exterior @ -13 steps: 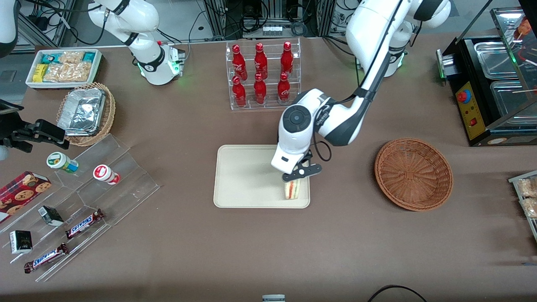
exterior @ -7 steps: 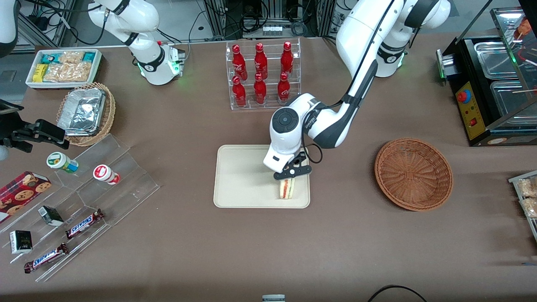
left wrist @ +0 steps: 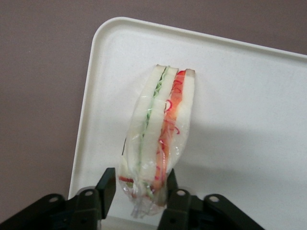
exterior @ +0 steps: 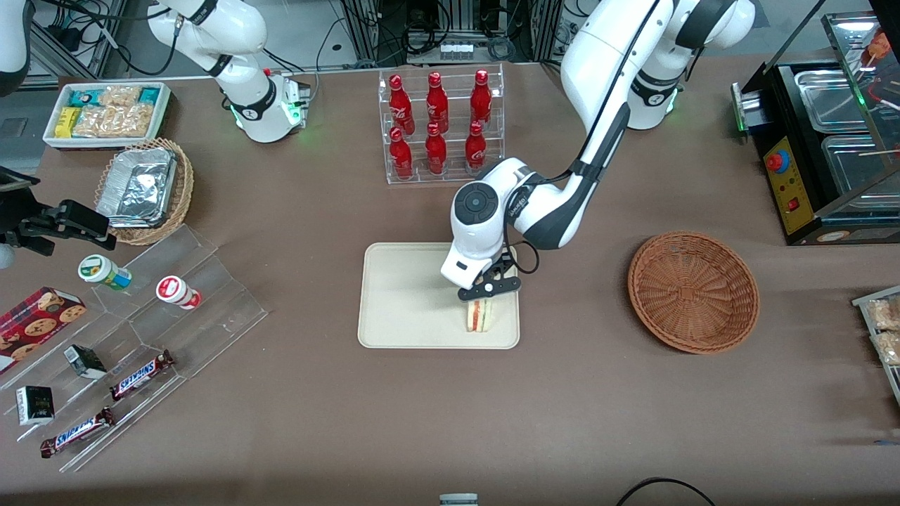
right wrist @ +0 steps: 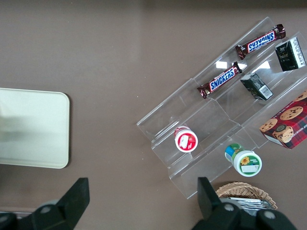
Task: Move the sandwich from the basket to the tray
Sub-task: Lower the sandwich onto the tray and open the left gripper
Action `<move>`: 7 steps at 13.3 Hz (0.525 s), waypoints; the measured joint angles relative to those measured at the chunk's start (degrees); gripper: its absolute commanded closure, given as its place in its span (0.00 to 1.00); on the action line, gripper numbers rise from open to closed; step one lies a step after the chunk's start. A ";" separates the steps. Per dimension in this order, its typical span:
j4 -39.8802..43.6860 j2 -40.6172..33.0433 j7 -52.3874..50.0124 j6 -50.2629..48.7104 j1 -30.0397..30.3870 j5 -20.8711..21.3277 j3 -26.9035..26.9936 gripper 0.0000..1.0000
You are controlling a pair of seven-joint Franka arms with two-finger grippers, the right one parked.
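On the tray (exterior: pixel 408 295), near the corner closest to the front camera at the working arm's end, the sandwich (exterior: pixel 479 315) stands on edge in clear wrap, its cut edge with red and green filling facing up toward the wrist camera. Above it, the gripper (exterior: pixel 482 299) hangs at the end of the left arm and clamps the wrapped wedge between its two black fingers (left wrist: pixel 106 184), one on each bread face, at the end of the wedge farther from the front camera. From the wrist camera the sandwich (left wrist: pixel 158 143) lies over the pale tray (left wrist: pixel 249 96) close to its rounded corner, with brown table (left wrist: pixel 43 96) just past the rim; whether its lower edge rests on the tray cannot be told. Well apart, toward the working arm's end of the table, the basket (exterior: pixel 693 292) sits with nothing in it. A clear rack of red bottles (exterior: pixel 441 126) stands farther from the front camera than the tray.
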 measured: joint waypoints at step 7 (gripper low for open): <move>1.55 -3.47 -4.73 -2.14 0.32 0.01 1.67 0.00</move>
